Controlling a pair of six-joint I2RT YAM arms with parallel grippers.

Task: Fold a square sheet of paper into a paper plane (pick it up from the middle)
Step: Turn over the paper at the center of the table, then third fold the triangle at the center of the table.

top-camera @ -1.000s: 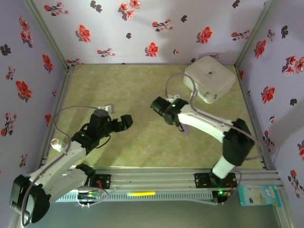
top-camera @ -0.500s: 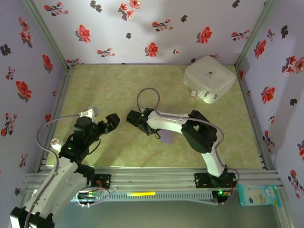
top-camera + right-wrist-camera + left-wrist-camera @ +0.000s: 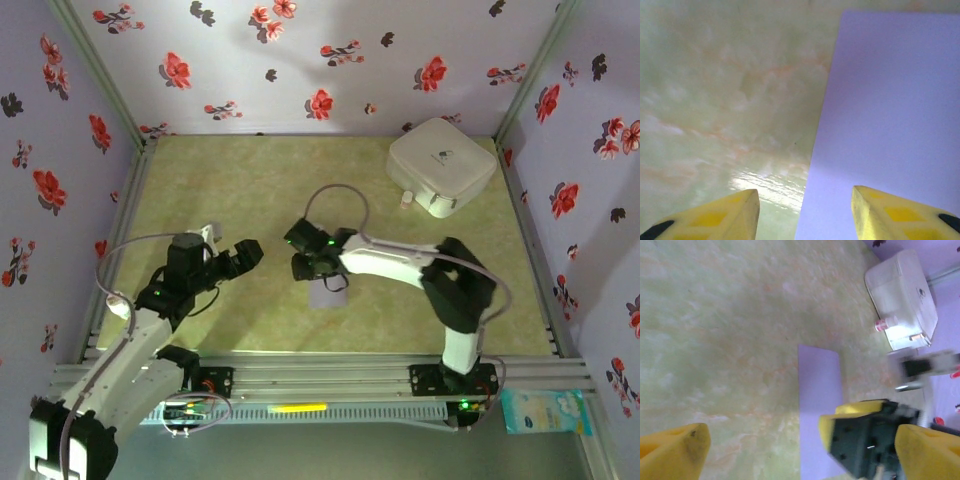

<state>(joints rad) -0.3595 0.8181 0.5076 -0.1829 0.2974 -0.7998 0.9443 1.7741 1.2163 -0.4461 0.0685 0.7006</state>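
Overhead view, centre of frame: the square sheet of paper [image 3: 327, 292], pale lavender, lies flat on the green marbled table [image 3: 230, 180], just below the right gripper [image 3: 306, 267]. The left gripper [image 3: 244, 258] stands left of centre, apart from the sheet, its fingers pointing toward the right gripper. The white rounded box [image 3: 441, 165] sits in the upper right, with a small bottle-like object [image 3: 405, 200] just beside its lower left edge.

Left wrist view: the left gripper's [image 3: 800, 445] yellow fingers [image 3: 675, 450] are spread wide with nothing between them; the sheet [image 3: 817, 405] appears as a narrow rectangle at lower centre, with the right gripper [image 3: 865, 442] over its lower end.

Right wrist view: the right gripper [image 3: 805, 210] has its jaws parted and holds nothing; the sheet [image 3: 890, 110] fills the right half of the frame, and its left edge runs down between the two fingertips
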